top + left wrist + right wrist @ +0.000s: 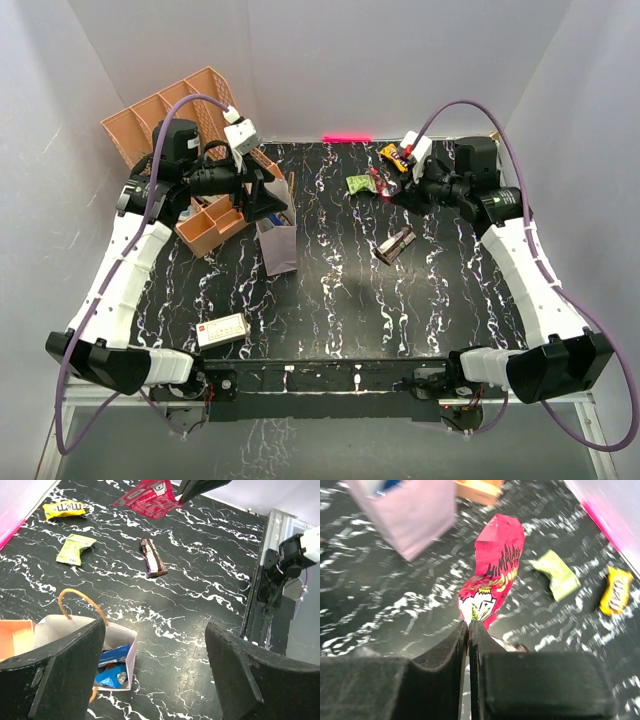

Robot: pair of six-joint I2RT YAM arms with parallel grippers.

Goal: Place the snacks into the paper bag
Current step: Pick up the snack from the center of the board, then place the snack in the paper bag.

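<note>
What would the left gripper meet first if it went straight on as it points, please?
Likely the bare table just beside the bag. The left gripper is open, and one finger overlaps the bag's rim in view, so it might brush that first.

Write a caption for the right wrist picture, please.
Right gripper pinches a red snack packet above the black table, paper bag beyond.
</note>
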